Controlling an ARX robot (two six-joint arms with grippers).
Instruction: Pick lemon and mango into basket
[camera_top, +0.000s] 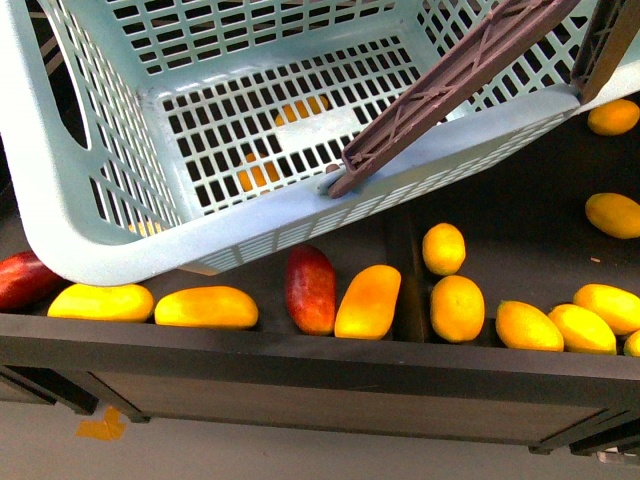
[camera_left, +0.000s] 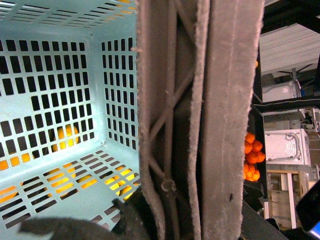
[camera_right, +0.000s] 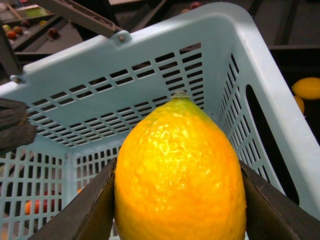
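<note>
Right claw clamped tight round lemon, poised over open basket. Left claw close against brown handle; grip impossible to tell. Mango lying on tabletop below tilted basket, just beside another yellow fruit.

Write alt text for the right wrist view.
A plump golden-yellow lemon fills the view, clamped between the dark fingers of the right gripper. Behind it is the inside of a pale turquoise plastic lattice basket.
</note>
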